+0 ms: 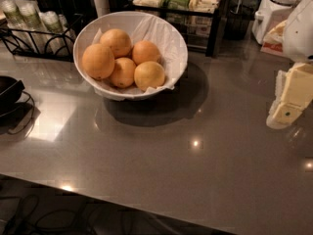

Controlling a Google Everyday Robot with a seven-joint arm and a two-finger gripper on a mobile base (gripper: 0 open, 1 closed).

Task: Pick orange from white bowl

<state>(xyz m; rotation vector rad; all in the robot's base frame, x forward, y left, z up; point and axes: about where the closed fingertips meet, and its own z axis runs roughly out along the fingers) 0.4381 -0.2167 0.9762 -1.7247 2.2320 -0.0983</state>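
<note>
The white bowl (172, 43), lined with crumpled white paper, stands on the grey counter at the back left of centre. It holds several oranges. The palest, most yellow one, the orange (149, 75), lies at the front right of the pile, with a large deep-orange one (98, 61) at the left. My gripper (286, 106), cream-coloured, hangs at the right edge of the view, high above the counter, well to the right of the bowl and apart from it. It holds nothing that I can see.
A black dish (7, 91) sits at the left edge. Behind the bowl are a black wire rack with cups (29, 28) and a shelf of packets (186, 6). A white appliance (274, 9) stands at the back right. The counter's front edge (146, 204) runs diagonally.
</note>
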